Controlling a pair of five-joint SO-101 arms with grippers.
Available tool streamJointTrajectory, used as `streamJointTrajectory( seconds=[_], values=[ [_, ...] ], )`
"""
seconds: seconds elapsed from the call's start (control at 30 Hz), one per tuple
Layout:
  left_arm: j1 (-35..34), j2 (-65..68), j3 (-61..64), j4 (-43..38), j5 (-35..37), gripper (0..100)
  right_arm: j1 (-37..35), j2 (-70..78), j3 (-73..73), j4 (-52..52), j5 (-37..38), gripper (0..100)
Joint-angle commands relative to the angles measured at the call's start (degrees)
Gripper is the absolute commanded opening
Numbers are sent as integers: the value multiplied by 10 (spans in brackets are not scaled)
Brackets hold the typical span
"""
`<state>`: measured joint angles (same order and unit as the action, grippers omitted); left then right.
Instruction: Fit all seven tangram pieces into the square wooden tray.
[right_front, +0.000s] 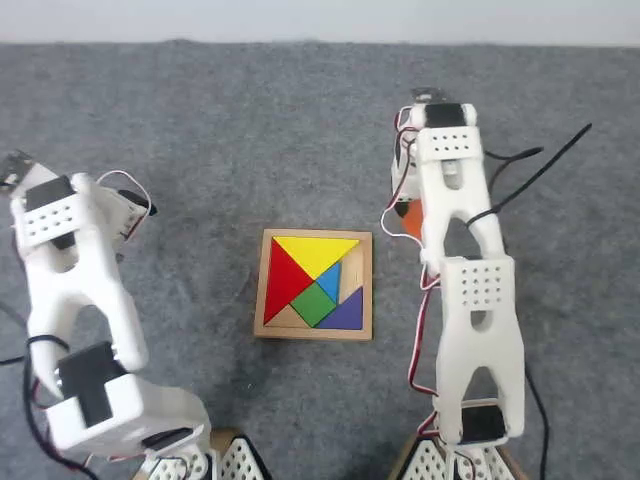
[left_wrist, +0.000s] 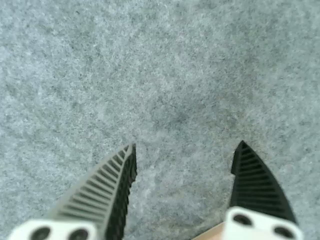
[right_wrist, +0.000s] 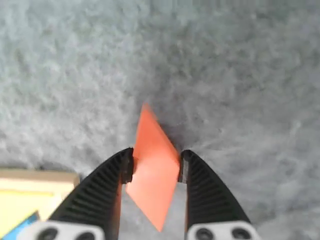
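The right hand (right_wrist: 156, 159) was clamped on the orange piece (right_wrist: 150, 192) (beside the tray (right_wrist: 35, 176)); the left hand (left_wrist: 187, 145) stood spread apart over the table (left_wrist: 150, 60).

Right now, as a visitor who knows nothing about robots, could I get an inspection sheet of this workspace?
Surface: grey mat, felt-like, covering the table.
Job's things: square wooden tray at centre holds a yellow triangle, red triangle, blue triangle, green square and purple triangle; two patches show bare wood. The orange parallelogram is outside the tray, on the right arm's side.
Clutter: nothing seen.
Grippers: right gripper shut on the orange parallelogram; left gripper open over bare mat.
Cables: red and white wires along the right arm; black cables trailing beside it.
Surroundings: pale wall behind the mat.
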<state>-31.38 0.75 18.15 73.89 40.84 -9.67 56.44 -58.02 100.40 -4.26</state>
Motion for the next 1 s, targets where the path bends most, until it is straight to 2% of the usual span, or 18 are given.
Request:
streamJointTrajectory(
  seconds=[0.0, 0.23, 0.63, 0.8, 0.97],
  values=[
    [4, -4, -7, -8, -6, 294, 14, -116, 48, 25, 42, 20],
    [4, -4, -7, -8, -6, 294, 17, -220, 177, 22, 52, 20],
    [4, -4, -7, -8, -6, 294, 12, -373, 331, 20, 139, 20],
    [4, -4, -7, -8, -6, 294, -52, -427, 418, -7, 156, 20],
    [4, -4, -6, -8, -6, 294, -163, -481, 575, -107, 193, 20]
  ],
)
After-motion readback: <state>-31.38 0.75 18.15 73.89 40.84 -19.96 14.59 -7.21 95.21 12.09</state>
